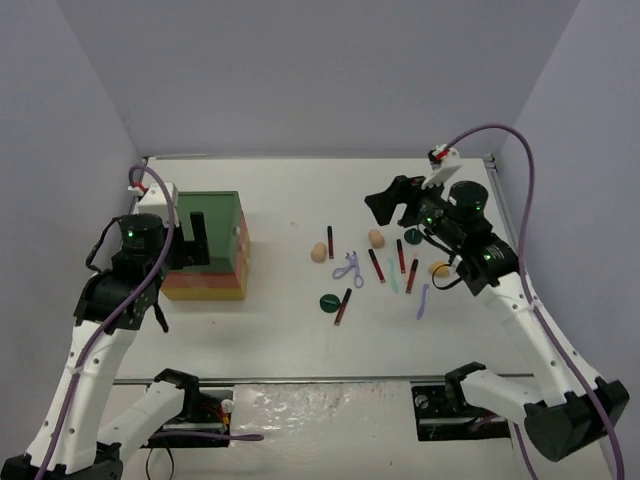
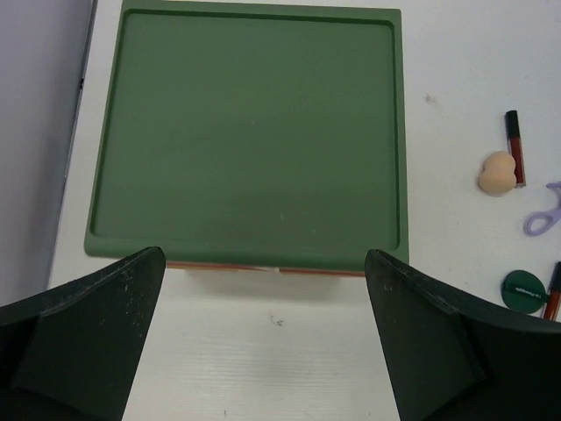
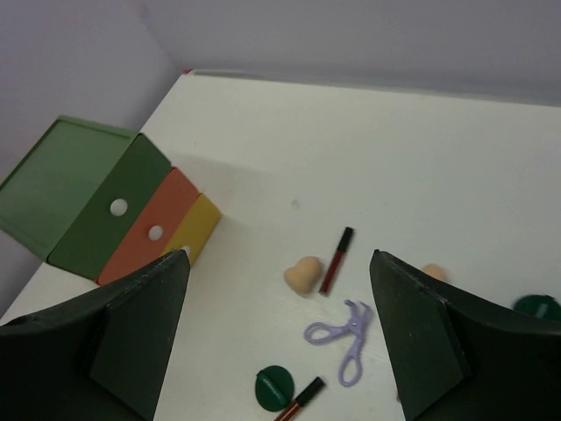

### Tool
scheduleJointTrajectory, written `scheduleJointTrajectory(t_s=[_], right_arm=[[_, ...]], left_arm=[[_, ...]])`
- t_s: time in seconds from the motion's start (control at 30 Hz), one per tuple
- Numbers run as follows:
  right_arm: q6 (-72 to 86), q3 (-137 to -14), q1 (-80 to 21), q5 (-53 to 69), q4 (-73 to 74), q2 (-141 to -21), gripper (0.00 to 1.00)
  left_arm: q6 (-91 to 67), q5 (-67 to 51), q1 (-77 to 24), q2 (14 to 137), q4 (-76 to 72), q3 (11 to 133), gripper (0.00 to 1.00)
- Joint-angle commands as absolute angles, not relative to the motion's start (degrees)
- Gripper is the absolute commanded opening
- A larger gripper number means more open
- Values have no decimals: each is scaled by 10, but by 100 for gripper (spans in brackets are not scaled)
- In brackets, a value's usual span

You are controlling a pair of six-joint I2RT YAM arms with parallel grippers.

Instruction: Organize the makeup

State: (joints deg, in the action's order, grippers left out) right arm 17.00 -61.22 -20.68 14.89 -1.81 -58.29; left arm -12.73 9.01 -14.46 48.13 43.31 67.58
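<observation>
the makeup lies scattered loose on the desk (image 1: pixel 280 200), right of the middle, all of it outside the drawer box (image 1: pixel 205 258). none of it is sorted yet.

the right tool (image 3: pixel 280 281) hangs above the far side of the scatter, its jaws spread wide with nothing between them. in the wrist view a peach sponge (image 3: pixel 302 274) and a dark-red stick (image 3: pixel 337 260) lie just beside each other, almost centred between the two fingers and below them. the lavender eyelash curler (image 3: pixel 342 338) and a dark green disc (image 3: pixel 276 386) lie nearer the camera. the stick's long axis runs nearly away from the wrist camera, tipped slightly, so it lies across the line on which the fingers close. i judge that the jaws would meet its thin width without much wrist turn, but the tool must tip down and move left as it descends. the sponge so near it could get nudged or pinched along with it.

the left tool (image 2: pixel 263 298) hovers over the green top of the drawer box, also wide open and empty. the makeup lies well off to its right. the right arm is plainly the nearer one for the first pick, and it also looks better placed for the drawers.
</observation>
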Motion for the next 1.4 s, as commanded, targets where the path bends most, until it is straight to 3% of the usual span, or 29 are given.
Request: scheduleJointTrajectory(t_s=[0.0,0.27,0.47,0.73,1.37], right_arm=[[218,-642,-260,283,-181,-701,77],[185,-719,-331,403,-303,-901,63],[173,-793,-355,469,-352,-1006,58],[187,-873,-381,544,-429,-1122,51],[192,-954,-413,553,-427,-1225,50]], left_arm=[[-131,110,-141,521,335,662,97],[-129,75,-97,549,275,616,97],[-147,10,-53,546,254,586,96],[-147,6,-47,545,258,575,96],[-146,0,-44,552,263,572,96]])
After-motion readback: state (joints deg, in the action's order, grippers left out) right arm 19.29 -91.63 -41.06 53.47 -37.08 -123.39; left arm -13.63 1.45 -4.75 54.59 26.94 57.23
